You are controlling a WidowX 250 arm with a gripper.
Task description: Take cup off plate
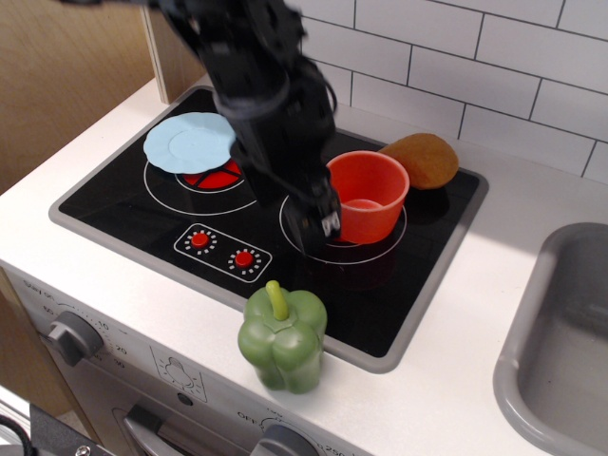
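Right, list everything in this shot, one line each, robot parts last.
cup: one, red-orange, upright on the right burner ring of the cooktop, off the plate.
plate: one, light blue, scalloped rim, on the left burner ring, nothing on it.
toy chicken drumstick: one, brown, behind the cup.
toy bell pepper: one, green, front counter edge.
cooktop: one, black with a grey frame, red knob markings.
sink: one, grey, far right.
oven knobs: two seen, grey, front panel.
tiled wall: white, at the back.
pincer: one, black, low beside the cup's left side; blurred, grip unclear.
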